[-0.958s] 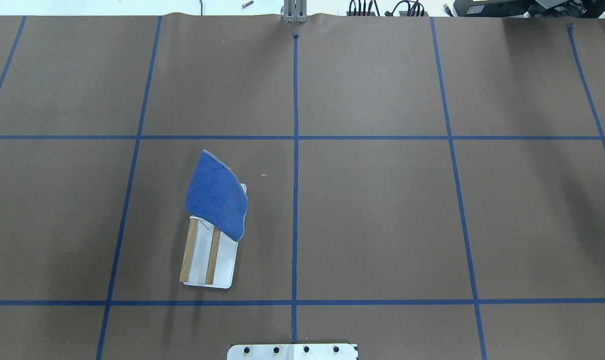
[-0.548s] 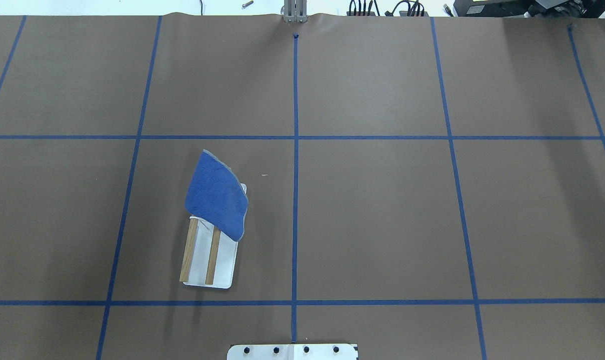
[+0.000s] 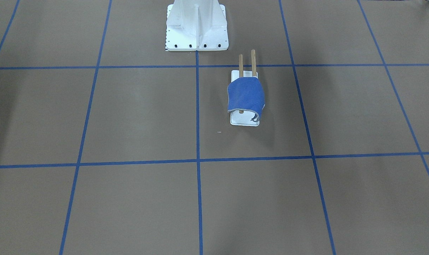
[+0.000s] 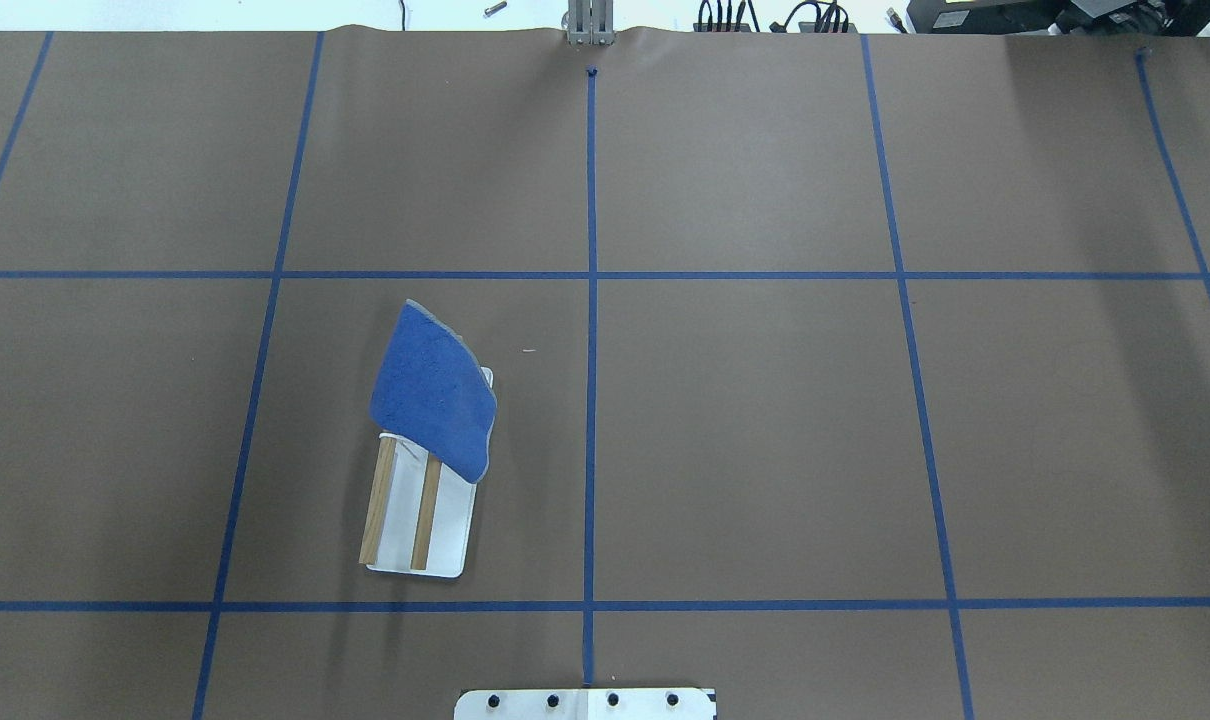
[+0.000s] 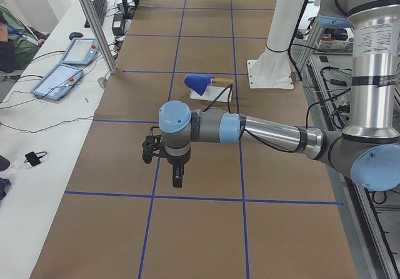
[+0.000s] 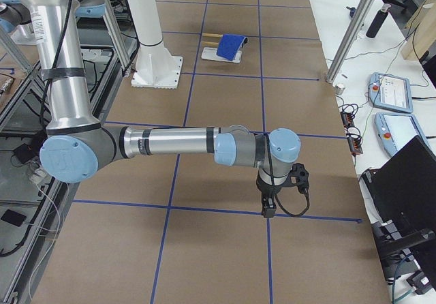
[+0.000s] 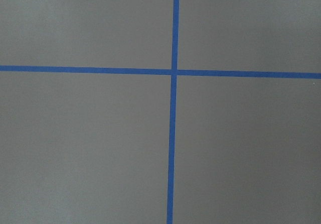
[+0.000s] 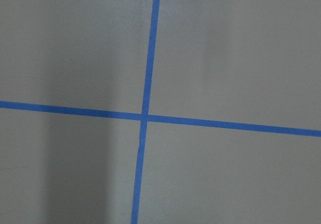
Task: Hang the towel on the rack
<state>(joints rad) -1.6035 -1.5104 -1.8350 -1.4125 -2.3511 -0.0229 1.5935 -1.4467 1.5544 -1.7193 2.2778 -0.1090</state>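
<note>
The blue towel (image 4: 431, 390) is draped over the far end of the rack (image 4: 377, 500), whose two brown rods stick out from under it over a white base plate (image 4: 452, 530). The towel (image 3: 245, 95) hangs down both sides of the rods (image 3: 252, 58) in the front-facing view. My left gripper (image 5: 178, 179) shows only in the exterior left view, high above the table and far from the rack; I cannot tell if it is open or shut. My right gripper (image 6: 268, 208) shows only in the exterior right view, likewise far away; I cannot tell its state. Both wrist views show only table.
The brown paper table (image 4: 745, 420) carries a grid of blue tape lines. The white bolted pedestal (image 3: 196, 28) stands at the robot's side near the rack. Teach pendants (image 5: 59, 79) and cables lie on the white bench beyond the table edge.
</note>
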